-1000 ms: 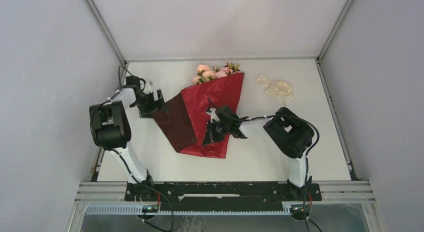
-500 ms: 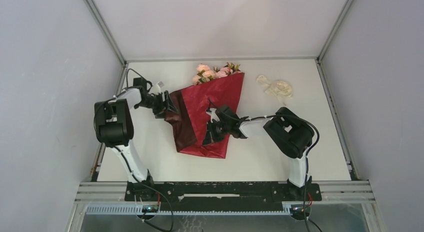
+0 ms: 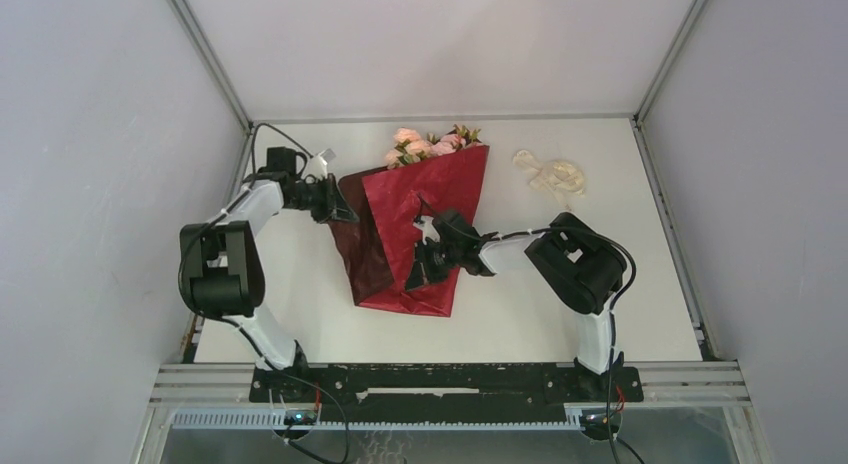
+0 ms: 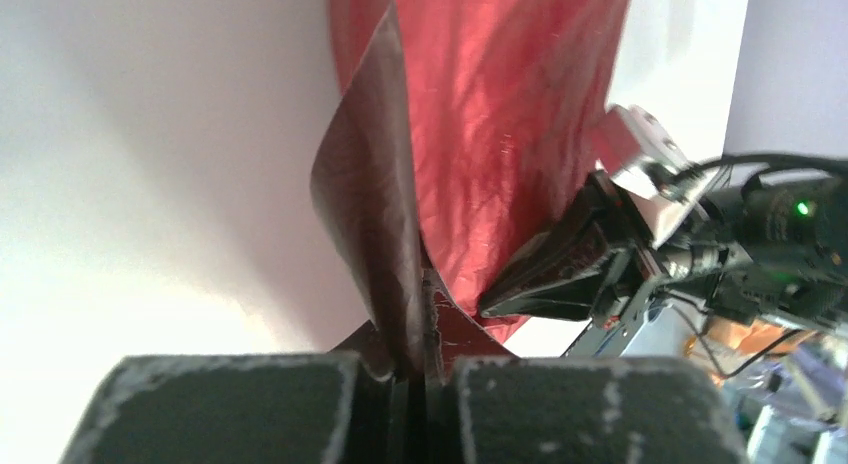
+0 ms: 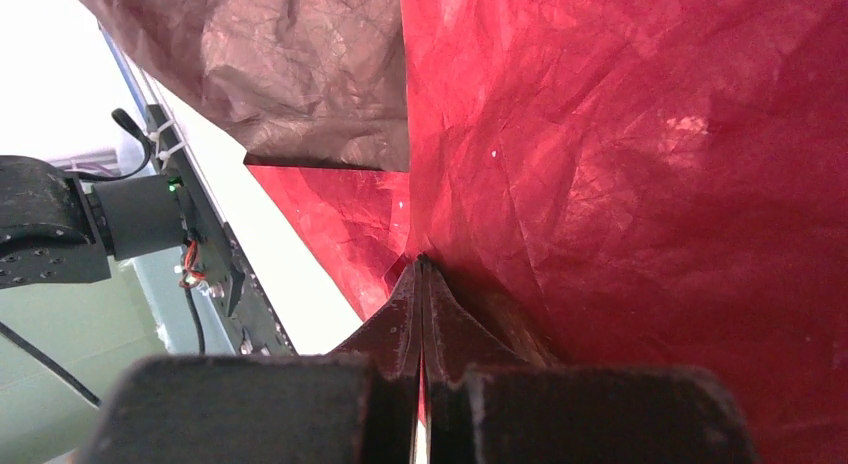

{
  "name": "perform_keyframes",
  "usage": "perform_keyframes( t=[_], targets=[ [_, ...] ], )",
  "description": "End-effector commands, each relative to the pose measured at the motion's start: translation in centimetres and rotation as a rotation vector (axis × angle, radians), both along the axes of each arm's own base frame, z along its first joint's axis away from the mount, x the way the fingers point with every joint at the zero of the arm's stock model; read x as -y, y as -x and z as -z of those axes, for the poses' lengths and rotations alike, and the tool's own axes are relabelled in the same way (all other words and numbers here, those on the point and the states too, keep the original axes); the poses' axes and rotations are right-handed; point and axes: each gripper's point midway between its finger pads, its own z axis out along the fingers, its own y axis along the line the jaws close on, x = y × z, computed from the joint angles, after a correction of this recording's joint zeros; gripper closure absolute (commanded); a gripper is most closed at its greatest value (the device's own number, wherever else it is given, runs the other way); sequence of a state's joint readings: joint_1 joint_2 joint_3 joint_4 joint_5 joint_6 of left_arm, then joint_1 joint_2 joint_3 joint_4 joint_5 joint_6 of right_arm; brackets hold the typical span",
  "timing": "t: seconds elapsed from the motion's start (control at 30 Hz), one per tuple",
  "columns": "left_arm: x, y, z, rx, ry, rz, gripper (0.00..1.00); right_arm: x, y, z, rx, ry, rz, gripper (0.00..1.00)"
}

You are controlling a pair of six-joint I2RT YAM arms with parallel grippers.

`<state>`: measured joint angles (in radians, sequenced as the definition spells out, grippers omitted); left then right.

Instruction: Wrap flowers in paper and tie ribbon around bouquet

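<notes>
The paper lies as a deep red, partly folded cone on the table. The flowers, pale pink with green leaves, stick out of its far end. My left gripper is shut on the paper's left flap, whose dark underside stands lifted; the left wrist view shows that edge pinched between the jaws. My right gripper is shut, its tips pressed onto the red paper near the cone's middle. The ribbon lies in cream loops at the far right, apart from both grippers.
Grey walls enclose the white table on the left, right and back. The black rail with both arm bases runs along the near edge. The right gripper's fingers show close by in the left wrist view.
My left gripper has moved right to the paper's left flap, shut on it, and drawn the flap up and inward. The right gripper has stayed put.
</notes>
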<state>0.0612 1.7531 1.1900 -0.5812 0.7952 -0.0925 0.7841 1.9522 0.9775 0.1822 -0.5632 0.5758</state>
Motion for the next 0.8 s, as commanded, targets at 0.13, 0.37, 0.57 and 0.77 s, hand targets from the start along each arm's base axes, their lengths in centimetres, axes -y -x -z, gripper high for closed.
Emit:
perform_keyframes(
  t=[0.13, 0.37, 0.57, 0.77],
  targets=[
    [7.8, 2.2, -6.9, 0.246, 0.028, 0.258, 0.99, 0.4, -0.6, 1.2, -0.044, -0.04, 0.033, 1.0],
    [12.7, 0.5, -5.4, 0.214, 0.001, 0.309, 0.98, -0.3, -0.9, 0.4, -0.046, -0.094, 0.048, 1.0],
    [13.9, -3.3, -0.9, 0.151, -0.098, 0.24, 0.98, -0.8, -1.3, -2.9, 0.005, -0.187, 0.106, 1.0],
    [15.1, -3.8, 3.0, 0.109, -0.173, 0.265, 0.98, -0.9, -1.6, -6.0, 0.045, -0.222, 0.161, 1.0]
  ],
)
